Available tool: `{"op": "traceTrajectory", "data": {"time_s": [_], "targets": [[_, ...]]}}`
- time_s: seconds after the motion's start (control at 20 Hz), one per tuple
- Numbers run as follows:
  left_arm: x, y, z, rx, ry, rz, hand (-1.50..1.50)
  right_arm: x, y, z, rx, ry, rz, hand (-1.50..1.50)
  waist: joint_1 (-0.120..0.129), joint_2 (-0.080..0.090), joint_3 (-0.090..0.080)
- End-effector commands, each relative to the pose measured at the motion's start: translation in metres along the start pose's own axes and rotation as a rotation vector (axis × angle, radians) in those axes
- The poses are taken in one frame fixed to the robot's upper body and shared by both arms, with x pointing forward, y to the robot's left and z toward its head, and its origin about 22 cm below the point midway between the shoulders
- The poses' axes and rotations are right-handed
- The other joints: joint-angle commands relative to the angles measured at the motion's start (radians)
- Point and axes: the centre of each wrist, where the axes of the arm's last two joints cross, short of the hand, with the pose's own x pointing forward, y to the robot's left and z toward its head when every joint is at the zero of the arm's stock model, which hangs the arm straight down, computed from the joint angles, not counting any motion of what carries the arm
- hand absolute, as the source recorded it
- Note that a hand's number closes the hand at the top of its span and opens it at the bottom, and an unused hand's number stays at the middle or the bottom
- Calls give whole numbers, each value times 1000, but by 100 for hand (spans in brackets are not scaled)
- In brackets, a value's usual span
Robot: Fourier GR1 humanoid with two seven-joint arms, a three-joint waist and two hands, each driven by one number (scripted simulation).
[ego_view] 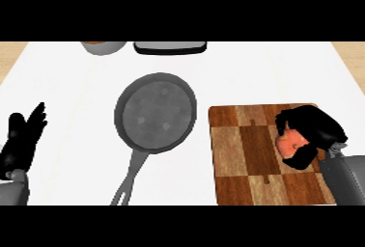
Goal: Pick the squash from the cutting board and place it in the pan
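An orange-pink squash [290, 143] lies on the right part of the wooden cutting board [242, 159]. My right hand [314, 126] is curled over it, fingers and thumb wrapped round it, so most of the squash is hidden. A grey pan [156, 112] with a long handle [130, 176] sits on the white counter to the left of the board, with nothing in it. My left hand [22, 135] rests open at the left edge, fingers up, far from both.
At the counter's back edge stand a grey bowl [102, 47] and a dark tray-like container [171, 47]. The pan's handle points toward the front, between my left arm and the board.
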Motion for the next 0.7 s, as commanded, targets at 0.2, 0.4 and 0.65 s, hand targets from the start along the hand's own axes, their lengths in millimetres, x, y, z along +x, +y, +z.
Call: {"op": "traceTrajectory", "data": {"time_s": [0.2,0.4,0.65], "targets": [[-5,4,-6,16,15,4,0,48,-36,34,-492,-74,-123,150,-5,2,0],[-9,-6,-6,-10,-2,4,0,75,-59,52,-567,-160,-173,150,13,5,0],[10,-16,-2,-33,-30,2,0,118,-78,45,-546,-158,-240,150,27,7,1]]}}
